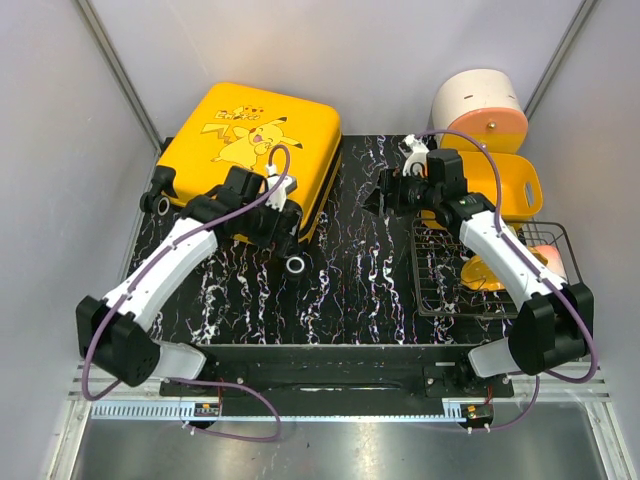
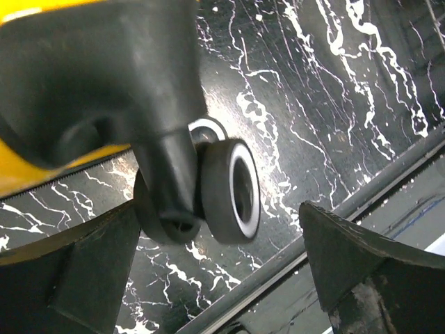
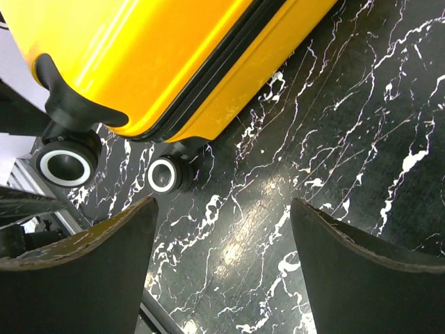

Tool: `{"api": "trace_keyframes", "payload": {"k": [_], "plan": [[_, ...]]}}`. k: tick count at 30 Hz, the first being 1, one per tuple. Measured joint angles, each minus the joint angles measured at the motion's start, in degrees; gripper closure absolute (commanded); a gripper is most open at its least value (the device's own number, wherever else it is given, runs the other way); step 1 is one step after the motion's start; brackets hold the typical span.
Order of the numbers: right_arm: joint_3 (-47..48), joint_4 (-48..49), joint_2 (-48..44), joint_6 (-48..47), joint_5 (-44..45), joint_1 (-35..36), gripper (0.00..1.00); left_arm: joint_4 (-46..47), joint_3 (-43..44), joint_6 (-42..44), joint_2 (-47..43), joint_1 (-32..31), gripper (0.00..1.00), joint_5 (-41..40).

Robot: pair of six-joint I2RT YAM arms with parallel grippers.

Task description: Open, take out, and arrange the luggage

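The luggage (image 1: 250, 140) is a glossy yellow hard-shell suitcase with a cartoon print, lying flat and zipped shut at the back left. My left gripper (image 1: 281, 238) hovers at its near right corner, just over a black-and-white wheel (image 1: 296, 265). In the left wrist view that wheel (image 2: 231, 189) hangs under the black corner housing (image 2: 104, 76), just beyond my open left gripper (image 2: 219, 278), which holds nothing. My right gripper (image 1: 378, 195) stands open over the table to the right of the suitcase. The right wrist view shows the luggage (image 3: 160, 62), two wheels (image 3: 66, 163) and bare marble between the right gripper (image 3: 222, 271) fingers.
A smaller yellow basket (image 1: 515, 185) sits at the back right, partly behind the right arm. A round white and peach container (image 1: 480, 110) stands behind it. A black wire rack (image 1: 440, 275) with orange items lies at the right. The table's metal front rail (image 2: 361, 202) runs close by.
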Motion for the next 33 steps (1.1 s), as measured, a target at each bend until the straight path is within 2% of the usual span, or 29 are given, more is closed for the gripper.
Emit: {"api": "trace_keyframes", "payload": {"k": [3,4,6,7,11,12,15,19,23,27,33], "plan": [[-0.8,0.0,0.0,0.2,0.0,0.0,0.13,2.1,0.0,-2.2,3.0,-0.3,0.09,-1.0],[-0.9,0.0,0.0,0.2,0.0,0.0,0.14,2.7,0.0,-2.6,3.9,-0.5,0.21,-1.3],[-1.0,0.1,0.0,0.2,0.0,0.0,0.14,3.6,0.0,-3.5,5.7,-0.9,0.37,-1.7],[-1.0,0.0,0.0,0.3,0.0,0.0,0.14,3.9,0.0,-4.2,6.3,-0.9,0.61,-1.7],[-1.8,1.2,0.0,0.3,-0.1,0.0,0.16,4.4,0.8,-5.4,7.4,-0.3,0.95,-2.5],[-2.2,1.7,0.0,0.3,-0.1,0.0,0.18,4.0,1.5,-5.7,7.2,-0.3,1.0,-2.4],[-3.9,3.3,0.0,0.3,-0.4,0.0,0.22,3.1,4.2,-6.3,6.6,-0.3,1.0,-0.3],[-5.4,5.6,0.2,1.5,-1.7,0.0,0.43,0.8,8.8,-7.1,4.6,0.0,1.0,1.1],[-4.5,9.9,2.4,4.3,-3.0,0.4,0.52,0.0,13.3,-7.2,0.3,1.2,1.0,1.2],[0.9,13.3,8.1,7.4,-3.0,2.3,0.52,0.2,14.3,-6.6,-4.6,3.3,1.0,0.9],[11.7,19.6,16.9,13.0,-3.5,8.9,0.48,0.0,14.3,-5.6,-8.0,5.0,1.0,1.4]]}}
